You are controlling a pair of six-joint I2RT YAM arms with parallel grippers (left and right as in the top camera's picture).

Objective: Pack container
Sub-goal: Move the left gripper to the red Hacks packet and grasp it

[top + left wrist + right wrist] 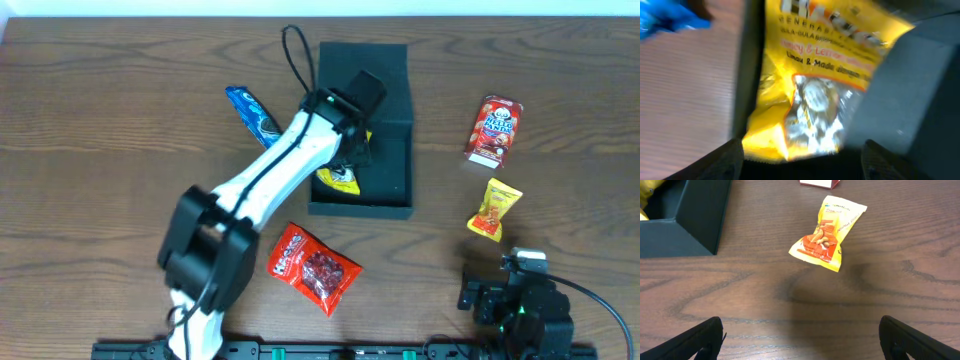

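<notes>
a brown wood-grain table [100, 120] fills the overhead view, with the dark green container [390, 205] standing near its far middle, flap lid folded back on the far side. the left arm [280, 165] reaches diagonally over the box, its wrist above the open interior, where a yellow packet [340, 180] lies against the near-left corner. a blue packet [250, 112] lies just left of the container, a red snack packet [312, 267] near its front, and a red hello panda box [494, 130] and a small yellow-orange packet [495, 208] well off to the right.

the overhead camera hides the left gripper [802, 160] beneath the wrist. the blurred left wrist view shows it, fingers spread wide on either side of the yellow packet [810, 100] and not touching it; the container's dark wall [752, 65] runs up the left, with the blue packet [665, 17] outside it.

the right wrist view shows the right gripper [800, 335] low over bare wood, fingers parted wide and holding nothing. ahead of it lies the yellow-orange packet [827, 232], with a corner of the container [695, 215] at upper left.
</notes>
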